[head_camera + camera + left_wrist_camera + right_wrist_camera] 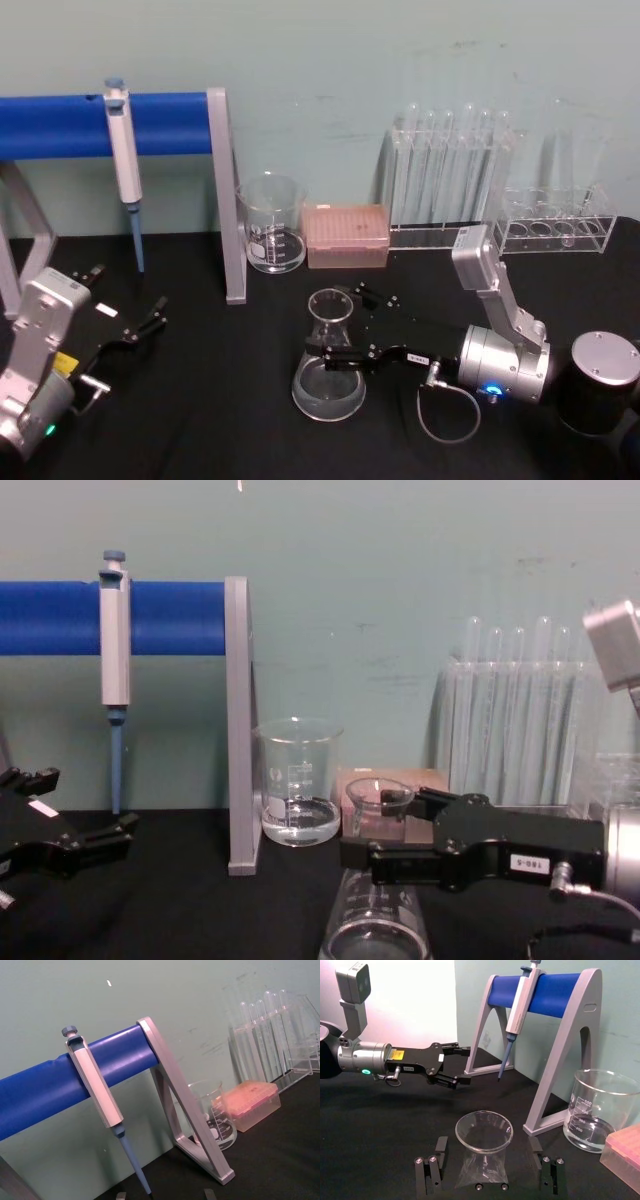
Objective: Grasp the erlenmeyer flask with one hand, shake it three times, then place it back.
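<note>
Toward the counter's (230, 420) near edge, one erlenmeyer flask (328, 375) stands upright. The right end effector (338, 325), open, straddles its neck, gripping nothing. An off-centre squeeze could tip or drop the smooth glass. The left end effector (140, 325) idles open near the left edge. Along the far edge: one beaker (271, 225), one pipette (122, 150), one tip box (345, 235), two racks (555, 232).

Erlenmeyer flask (328, 385): clear glass. Right pincer (343, 327), either side of it: black, small white label (527, 863). Table (200, 420): black. Beyond the pincer: blue bar (60, 127), pink tip box (345, 235), pale green wall (330, 60).
</note>
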Controlling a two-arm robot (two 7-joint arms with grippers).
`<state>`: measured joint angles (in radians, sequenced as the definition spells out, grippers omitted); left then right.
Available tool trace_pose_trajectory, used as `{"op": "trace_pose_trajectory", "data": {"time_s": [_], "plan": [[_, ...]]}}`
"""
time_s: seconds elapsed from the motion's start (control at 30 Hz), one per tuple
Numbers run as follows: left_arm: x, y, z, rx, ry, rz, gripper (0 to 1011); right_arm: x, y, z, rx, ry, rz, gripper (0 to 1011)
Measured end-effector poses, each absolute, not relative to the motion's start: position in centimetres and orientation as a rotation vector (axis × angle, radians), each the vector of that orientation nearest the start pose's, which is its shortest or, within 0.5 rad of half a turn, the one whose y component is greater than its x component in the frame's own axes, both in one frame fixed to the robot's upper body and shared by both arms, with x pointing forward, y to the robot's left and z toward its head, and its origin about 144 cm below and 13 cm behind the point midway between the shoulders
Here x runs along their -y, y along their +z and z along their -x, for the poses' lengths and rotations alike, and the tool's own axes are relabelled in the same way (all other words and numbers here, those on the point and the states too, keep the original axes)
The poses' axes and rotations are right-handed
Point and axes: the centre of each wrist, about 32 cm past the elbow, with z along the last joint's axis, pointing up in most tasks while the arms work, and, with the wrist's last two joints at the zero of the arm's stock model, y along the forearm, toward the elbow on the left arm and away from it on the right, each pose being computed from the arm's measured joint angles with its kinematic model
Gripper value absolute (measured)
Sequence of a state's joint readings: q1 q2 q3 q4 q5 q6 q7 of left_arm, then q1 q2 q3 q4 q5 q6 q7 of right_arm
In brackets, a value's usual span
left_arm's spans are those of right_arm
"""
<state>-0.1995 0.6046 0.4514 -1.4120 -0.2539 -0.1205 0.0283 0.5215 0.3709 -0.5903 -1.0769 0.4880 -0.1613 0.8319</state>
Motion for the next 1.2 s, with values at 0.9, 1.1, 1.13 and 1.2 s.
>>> {"op": "trace_pose_trajectory", "data": {"time_s": [0.9,1.1,1.13,1.2], "plan": [[-30.97,113.98,-48.86,0.285,1.248,-0.304,1001,24.13,114.88,-57.46,0.036,-0.434,0.089,977],[-30.97,113.98,-48.86,0.285,1.248,-0.304,1001,24.14,114.87,-57.45,0.036,-0.434,0.089,837],[-30.97,113.98,-48.86,0.285,1.248,-0.305,1001,24.14,114.87,-57.45,0.036,-0.434,0.089,803],[-30.97,113.98,-48.86,0.285,1.248,-0.304,1001,24.14,114.87,-57.45,0.036,-0.434,0.089,747]]}}
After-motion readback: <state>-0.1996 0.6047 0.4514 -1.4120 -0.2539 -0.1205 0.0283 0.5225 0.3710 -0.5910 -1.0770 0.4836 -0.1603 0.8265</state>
